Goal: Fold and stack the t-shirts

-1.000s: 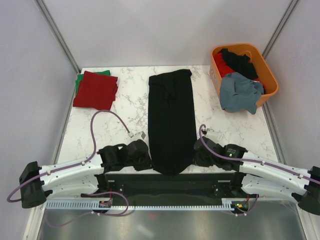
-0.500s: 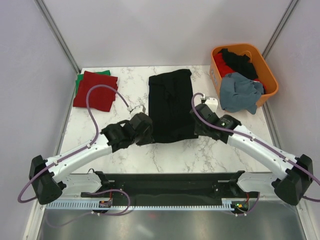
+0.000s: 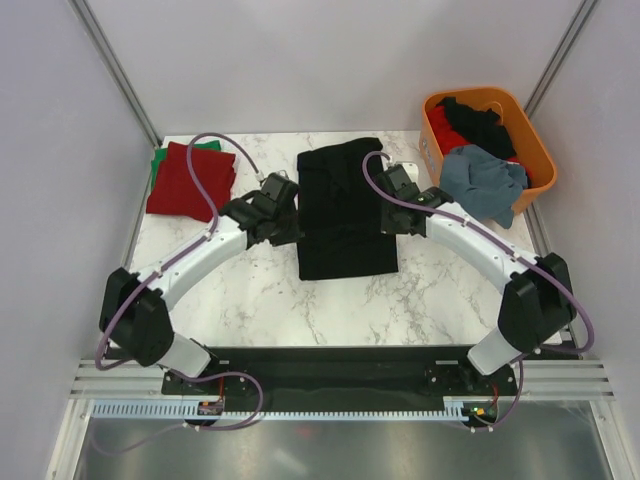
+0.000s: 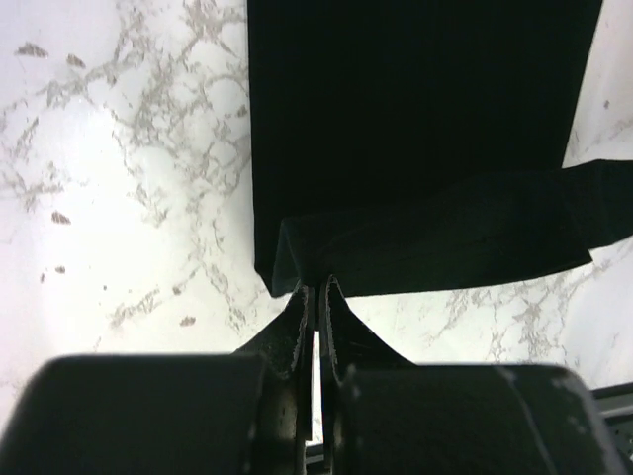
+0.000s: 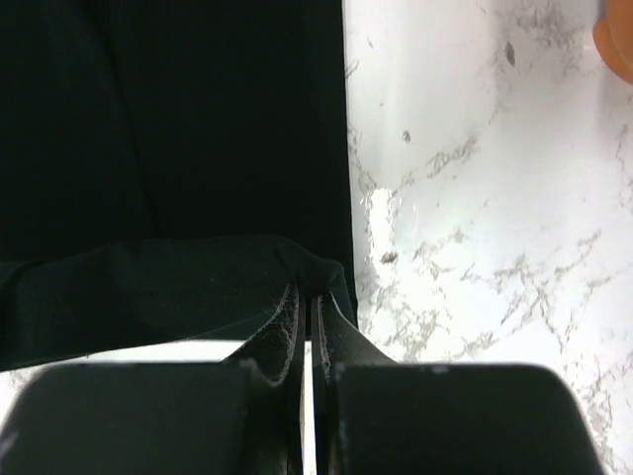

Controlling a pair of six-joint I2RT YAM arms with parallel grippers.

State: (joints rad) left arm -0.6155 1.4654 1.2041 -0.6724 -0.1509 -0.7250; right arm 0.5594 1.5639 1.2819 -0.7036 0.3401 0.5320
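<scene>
black t-shirt [image 3: 345,210]: mid-table, a long strip doubled back, its near hem raised over the flat far part
left gripper [image 4: 315,297]: jaws pressed together on the hem's left corner
right gripper [image 5: 307,297]: jaws pressed together on the hem's right corner (cloth bunches at the tips)
dark red t-shirt [image 3: 190,180]: folded, far left, lying on a green t-shirt [image 3: 157,165]
grey-blue t-shirt [image 3: 482,185]: draped over the near rim of the orange basket [image 3: 541,158], far right
marble table [image 3: 260,290]: under everything
</scene>
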